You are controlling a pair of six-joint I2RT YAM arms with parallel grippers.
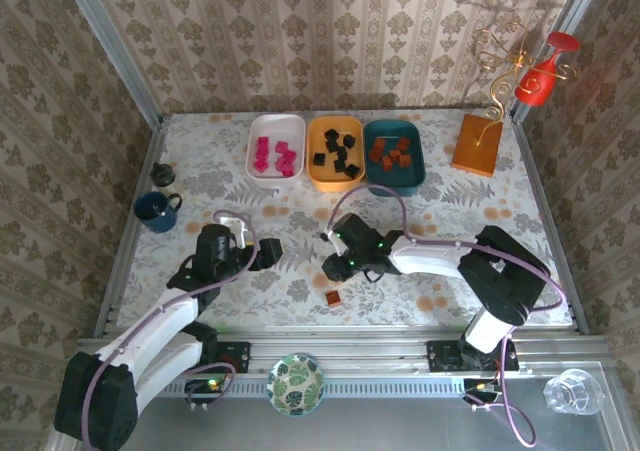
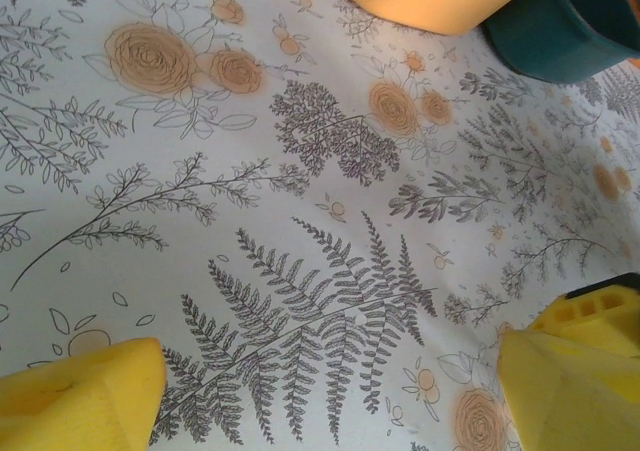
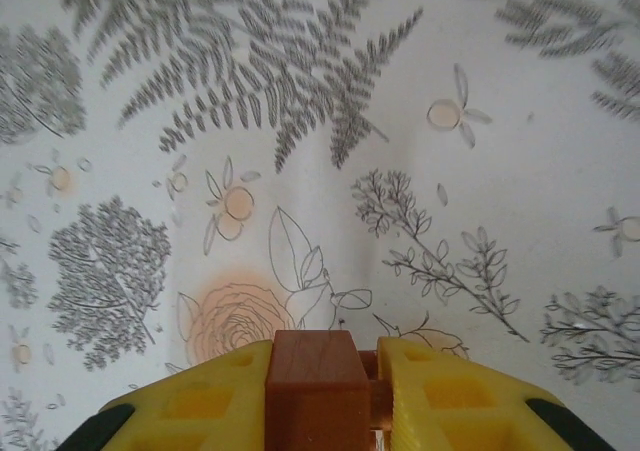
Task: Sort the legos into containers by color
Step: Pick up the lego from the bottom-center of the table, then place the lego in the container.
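Nearing completion, the sorting is standing as follows in the top view. The white tray (image 1: 277,120) is holding the magenta legos (image 1: 275,156), the orange tray (image 1: 334,185) is holding the black legos (image 1: 337,151), and the teal tray (image 1: 418,166) is holding the brown-orange legos (image 1: 392,154). No colour is appearing mixed. The three trays are sitting side by side at the far edge of the tabletop (image 1: 450,221).

Outstanding items: the right end effector (image 3: 322,356) is clamping a held block (image 3: 312,396), brown-orange, between its yellow fingers, low over the tabletop and well short of the trays. Whether it is lifted clear I cannot tell. A loose block (image 1: 333,298) of the same colour is lying just on the near side of that end effector, apparently apart from it. By my judgement both are owing to the teal tray.

The held block is nearly a cube, so its long axis is slight. In the right wrist view it is reading a little longer than wide, that length running along the fingers and pointing out past their tips, flat sides square against them.

The left end effector (image 2: 325,391) is hovering with fingers spread wide, gripping nothing.
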